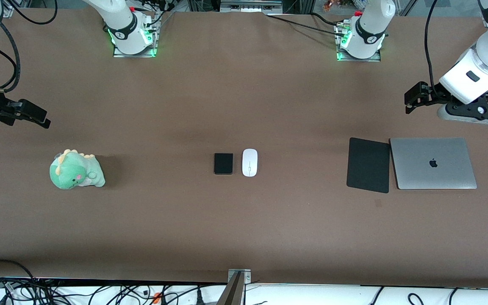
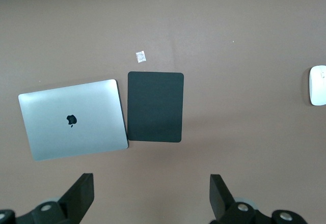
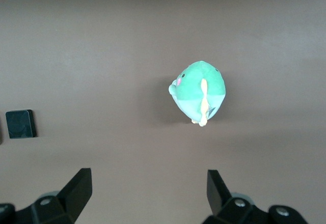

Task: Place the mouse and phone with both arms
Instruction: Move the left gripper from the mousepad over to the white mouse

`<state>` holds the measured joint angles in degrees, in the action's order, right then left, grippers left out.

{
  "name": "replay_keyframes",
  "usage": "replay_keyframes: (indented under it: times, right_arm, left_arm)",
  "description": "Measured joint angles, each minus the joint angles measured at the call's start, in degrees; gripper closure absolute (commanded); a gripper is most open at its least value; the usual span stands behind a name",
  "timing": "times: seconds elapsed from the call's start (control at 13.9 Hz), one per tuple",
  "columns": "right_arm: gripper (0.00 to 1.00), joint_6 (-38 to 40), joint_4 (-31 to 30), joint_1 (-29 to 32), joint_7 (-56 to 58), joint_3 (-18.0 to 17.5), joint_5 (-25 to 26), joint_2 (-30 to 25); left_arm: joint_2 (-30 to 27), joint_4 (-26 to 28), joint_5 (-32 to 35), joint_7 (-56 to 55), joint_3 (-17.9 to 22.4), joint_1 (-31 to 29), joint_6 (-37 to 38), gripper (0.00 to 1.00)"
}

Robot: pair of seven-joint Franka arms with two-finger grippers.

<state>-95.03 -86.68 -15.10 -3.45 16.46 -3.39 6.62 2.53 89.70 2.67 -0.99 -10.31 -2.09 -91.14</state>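
The white mouse [image 1: 249, 162] and the black phone [image 1: 223, 163] lie side by side at the table's middle, the phone toward the right arm's end. My left gripper [image 1: 411, 100] hangs open and empty over bare table by the mouse pad and laptop; the left wrist view shows it [image 2: 152, 196] with the mouse [image 2: 318, 85] at the edge. My right gripper [image 1: 35, 115] hangs open and empty over bare table by the plush toy; the right wrist view shows it [image 3: 147, 188] with the phone [image 3: 21, 123] at the edge.
A flat black mouse pad [image 1: 368, 165] and a closed silver laptop [image 1: 433, 163] lie side by side toward the left arm's end. A green plush dinosaur [image 1: 76, 170] sits toward the right arm's end. A small white scrap [image 2: 141, 56] lies by the pad.
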Motion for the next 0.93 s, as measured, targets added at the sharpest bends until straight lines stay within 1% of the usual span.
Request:
replay_keyframes:
  times: [0.5,0.65,0.79,0.93]
  right_arm:
    - [0.00,-2.47,0.16,0.16,0.06,0.18,0.00,-0.03]
    - [0.00,-2.53,0.18,0.27,0.07,0.24,0.00,-0.11]
    - [0.00,-2.68,0.21,0.27,0.06,0.23,-0.01,-0.16]
    - [0.00,-2.79,0.27,0.38,-0.10,0.19,-0.01,-0.22]
  left_arm:
    - [0.02,0.00,0.00,0.03,-0.31,0.02,0.23,0.00]
    - [0.45,0.05,-0.01,0.03,-1.24,0.12,0.63,0.00]
    - [1.76,0.13,-0.01,0.01,-2.47,0.31,0.76,0.00]
    - [4.42,0.18,-0.02,0.01,-3.74,0.54,0.73,0.00]
